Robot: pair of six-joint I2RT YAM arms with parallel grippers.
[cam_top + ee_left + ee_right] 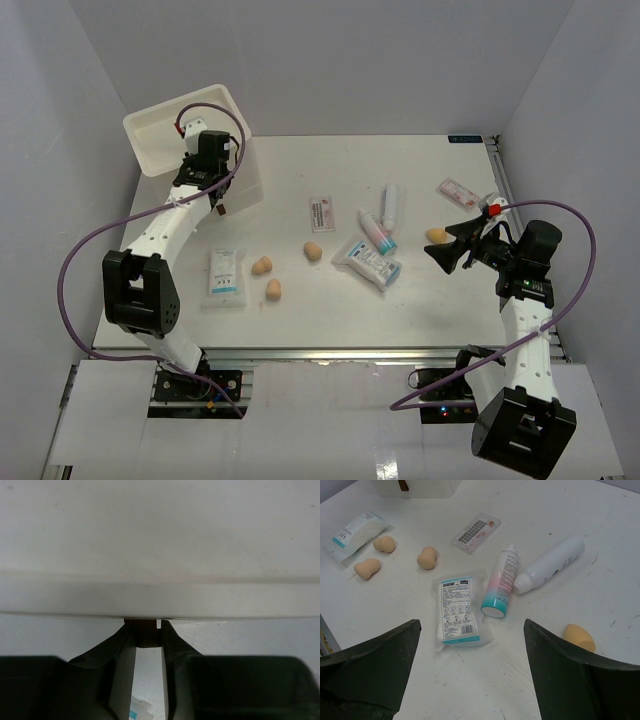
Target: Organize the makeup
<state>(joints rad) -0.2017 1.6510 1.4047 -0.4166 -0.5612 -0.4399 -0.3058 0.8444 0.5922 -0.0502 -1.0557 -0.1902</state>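
Closest in, the left gripper (148, 632) fills its wrist view, fingers pinched onto the brown tab (141, 626) of the white drawer box (175, 125). Across the table (300, 320) the makeup (366, 262) lies loose, well apart from the box: two sachet packs (225, 275), four sponges (262, 266), two tubes (376, 232), a pink packet (458, 191). At the right, the right gripper (470, 630) hovers spread wide, holding nothing. My worry: the thin tab slips from the pinch, or a pull drags the whole tilted-looking box instead of sliding the drawer. Only the left wrist view shows the pinch; the top and right wrist views show the pink packet.
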